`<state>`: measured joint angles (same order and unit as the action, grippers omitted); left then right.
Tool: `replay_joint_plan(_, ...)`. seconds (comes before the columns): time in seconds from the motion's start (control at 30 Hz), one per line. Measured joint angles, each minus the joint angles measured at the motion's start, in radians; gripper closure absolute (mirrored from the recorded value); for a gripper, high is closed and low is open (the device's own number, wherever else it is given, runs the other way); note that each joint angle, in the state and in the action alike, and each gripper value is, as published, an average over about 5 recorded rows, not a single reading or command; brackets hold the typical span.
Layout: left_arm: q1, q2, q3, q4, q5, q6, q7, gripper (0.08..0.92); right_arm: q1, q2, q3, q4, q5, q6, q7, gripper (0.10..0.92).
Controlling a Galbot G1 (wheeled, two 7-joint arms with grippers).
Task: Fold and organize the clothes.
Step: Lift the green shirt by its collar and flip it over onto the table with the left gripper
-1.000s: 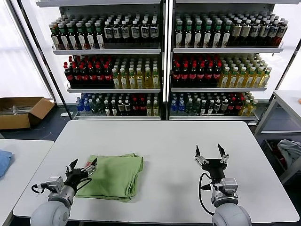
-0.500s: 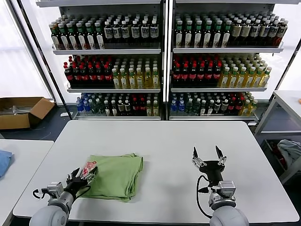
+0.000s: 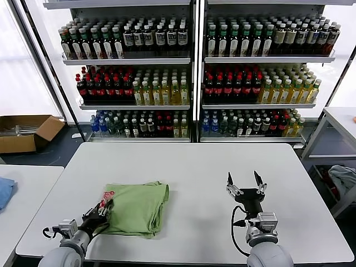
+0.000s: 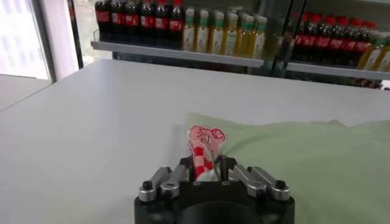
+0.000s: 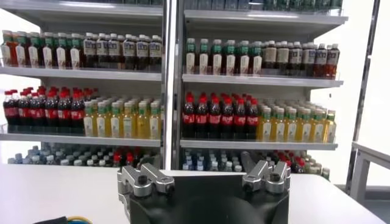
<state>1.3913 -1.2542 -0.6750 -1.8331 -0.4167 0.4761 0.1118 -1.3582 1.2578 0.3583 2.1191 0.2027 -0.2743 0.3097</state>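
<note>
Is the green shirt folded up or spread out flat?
Folded. The green shirt lies as a compact layered bundle on the table, and the left gripper is closing on its printed corner.

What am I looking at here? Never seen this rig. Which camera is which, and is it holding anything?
It is a two-armed robot standing at a white table in front of shelves of bottles.

The wide picture comes from a camera on its head, looking down at the table. The other two come from cameras on each wrist, looking out past that arm's own gripper.

On the table lies a folded light green polo shirt. The left gripper is at the shirt's near left corner, and in its wrist view the jaws are closing on the fabric with the red-and-white print sticking up between them. So it is taking hold of the shirt by that corner.

The right gripper is open, pointing forward over bare table, holding nothing. Its wrist view shows its own fingers, the table and the shelves.
</note>
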Motion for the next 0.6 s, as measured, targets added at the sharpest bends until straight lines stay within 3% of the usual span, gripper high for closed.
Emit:
replay_joint_plan(0.23, -0.008, 0.008, -0.018, -0.016, 0.010, -0.010, -0.010, 0.873, 0.004, -0.003, 0.001, 0.000, 0.000, 0.000, 0.001, 0.203)
replay_joint_plan(0.43, -0.015, 0.042, -0.063, -0.022, -0.002, -0.023, -0.008, 0.877, 0.013, -0.010, 0.004, -0.002, 0.004, -0.001, 0.002, 0.203)
replay_joint_plan(0.6, -0.021, 0.131, -0.144, 0.006, -0.014, -0.038, 0.001, 0.877, 0.018, -0.014, 0.005, -0.006, 0.008, -0.001, 0.004, 0.203)
